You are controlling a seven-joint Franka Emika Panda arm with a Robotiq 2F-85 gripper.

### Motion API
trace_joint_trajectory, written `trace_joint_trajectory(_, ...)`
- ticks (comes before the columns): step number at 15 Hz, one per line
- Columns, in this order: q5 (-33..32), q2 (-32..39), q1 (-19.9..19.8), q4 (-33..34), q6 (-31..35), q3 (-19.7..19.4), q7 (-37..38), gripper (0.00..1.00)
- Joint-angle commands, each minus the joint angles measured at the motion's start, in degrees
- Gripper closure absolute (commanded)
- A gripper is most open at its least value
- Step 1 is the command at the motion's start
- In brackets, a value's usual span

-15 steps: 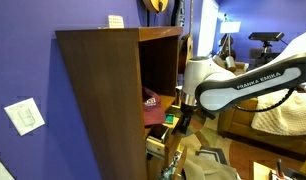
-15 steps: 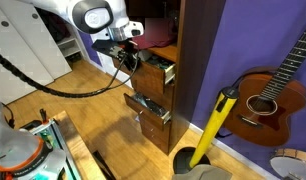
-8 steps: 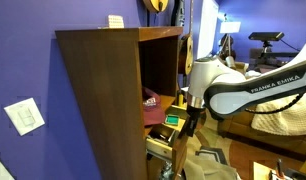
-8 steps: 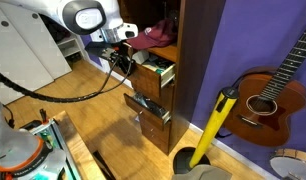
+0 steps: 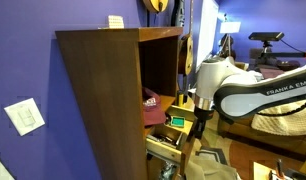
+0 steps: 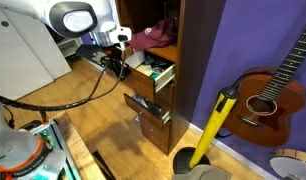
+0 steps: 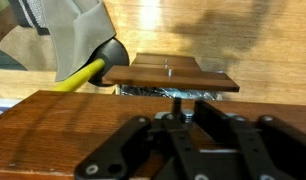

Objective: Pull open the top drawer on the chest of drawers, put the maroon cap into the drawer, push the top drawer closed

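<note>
You had the top drawer (image 6: 158, 72) partly out of the chest of drawers (image 5: 98, 90), with the gripper (image 6: 119, 63) right at its front. The fingers were nearly closed, not spread wide; the wrist view showed them with the black body of the hand.

To do this pull well, you needed to draw straight back along the runners, level, without lifting or twisting the front. You also needed to stop once the gap looked wide enough for the cap, before the box could drop off its rails.

The maroon cap (image 6: 148, 38) lay in the open cubby above the drawer, untouched.

By count there was one chest, one cap and one gripper. Two drawers stood out: the top one and the lower drawer (image 7: 171, 72), which had silvery clutter (image 7: 158, 91) inside.
</note>
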Motion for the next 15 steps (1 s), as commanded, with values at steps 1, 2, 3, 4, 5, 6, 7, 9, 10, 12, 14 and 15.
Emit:
trace_joint_trajectory(1,-2.07,-2.82,-0.65,-2.08,-5.08,0.59,0.59,0.49)
trace_joint_trajectory(2,-2.37,-3.25,-0.71,-1.98,-6.04,0.44,0.31,0.4)
trace_joint_trajectory(3,-2.96,-4.02,-0.8,-1.83,-7.39,0.42,0.1,0.34)
trace_joint_trajectory(4,-3.74,-4.87,-1.05,-1.62,-8.41,0.47,0.35,0.27)
trace_joint_trajectory(5,-4.47,-5.71,-1.23,-1.46,-9.28,0.44,0.25,0.19)
trace_joint_trajectory(6,-5.31,-7.0,-1.53,-1.11,-10.26,0.47,0.34,0.12)
trace_joint_trajectory(7,-6.32,-8.06,-1.8,-0.72,-11.12,0.53,0.3,0.03)
trace_joint_trajectory(9,-8.42,-10.44,-2.34,0.46,-12.94,0.61,0.11,0.0)
trace_joint_trajectory(10,-9.66,-11.52,-2.77,1.5,-13.58,0.73,0.52,0.0)
trace_joint_trajectory(12,-10.94,-12.43,-3.13,3.61,-12.97,0.67,1.17,0.0)
trace_joint_trajectory(14,-11.09,-11.57,-3.37,6.66,-10.65,0.9,2.79,0.0)
trace_joint_trajectory(15,-10.68,-10.95,-3.31,8.04,-9.8,0.95,3.53,0.0)
